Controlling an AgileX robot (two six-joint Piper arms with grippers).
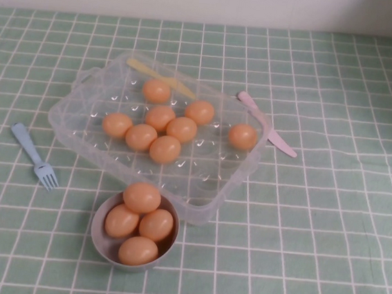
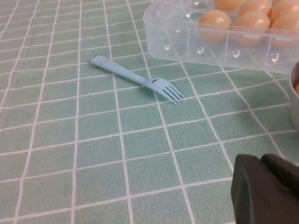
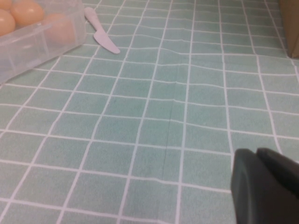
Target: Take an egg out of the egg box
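High view: four eggs are sitting in the grey bowl (image 1: 102, 239) and eight are remaining in the egg box (image 1: 215, 183), while the left claw (image 2: 266, 189) and right claw (image 3: 266, 184), openings indiscernible, are hovering low over the worktop (image 1: 327, 222), grasping nothing.

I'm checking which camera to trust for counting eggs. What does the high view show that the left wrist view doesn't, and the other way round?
Only the high view shows the whole egg box with all eight eggs, the four eggs in the grey bowl, the yellow knife and the pink knife. Only the left wrist view clearly shows the left gripper, low over the tablecloth near the bowl's rim. Both show the blue fork beside the box and some boxed eggs. The right gripper appears only in the right wrist view, over bare cloth.
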